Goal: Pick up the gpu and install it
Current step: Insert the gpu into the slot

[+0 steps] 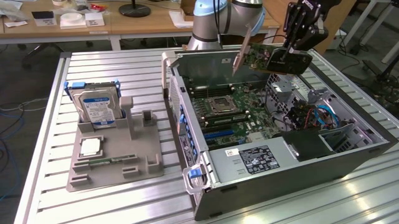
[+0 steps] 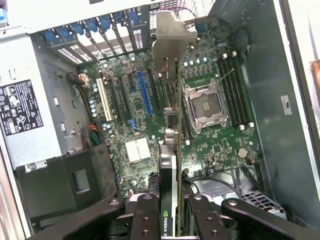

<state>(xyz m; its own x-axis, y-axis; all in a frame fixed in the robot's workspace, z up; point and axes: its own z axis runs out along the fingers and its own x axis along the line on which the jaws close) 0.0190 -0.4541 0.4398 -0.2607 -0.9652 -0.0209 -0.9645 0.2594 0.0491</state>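
The gripper (image 1: 298, 41) is clamped on the graphics card (image 1: 257, 57), held edge-on above the open case (image 1: 299, 179) and its motherboard (image 2: 220, 146). Light, stiff, fragile; grip apparently at cooler end.

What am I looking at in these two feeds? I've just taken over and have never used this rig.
One feed comes from a camera off the arm. The other rides on the arm's wrist and looks into the case past the gripper. The robot arm ends in a black gripper, shut on the gpu, a green card held in the air over the open computer case. The wrist view sees that card edge-on above the motherboard. On the slatted metal table, at the exterior view's left, a grey holder carries an upright hard drive.
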